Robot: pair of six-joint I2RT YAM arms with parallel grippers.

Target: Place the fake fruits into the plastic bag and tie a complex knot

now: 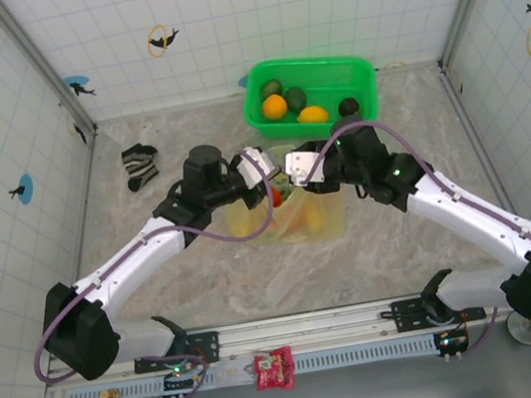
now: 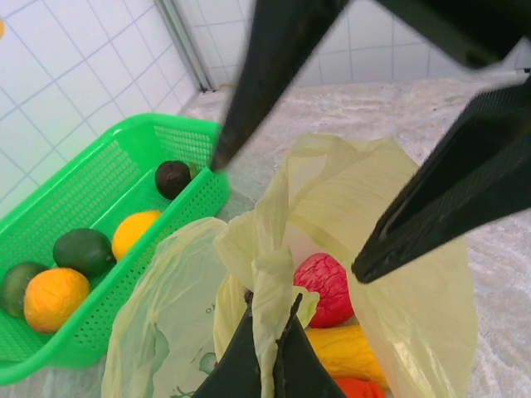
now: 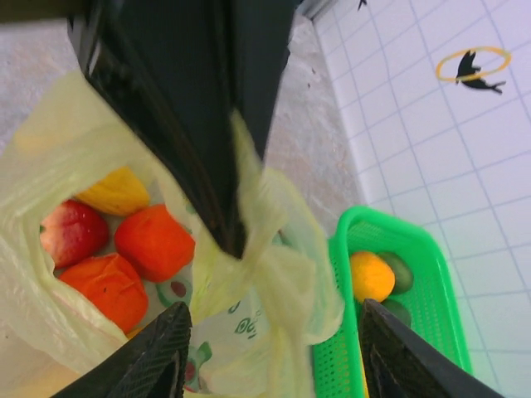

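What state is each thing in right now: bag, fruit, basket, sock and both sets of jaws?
Bag, on the table, mouth open, one handle held up.
Fruit in the bag, lying loose inside.
Basket, upright, holding five fruits.
Sock, crumpled on the table.
Left gripper, jaws shut on the handle.
Right gripper, jaws open, holding nothing.
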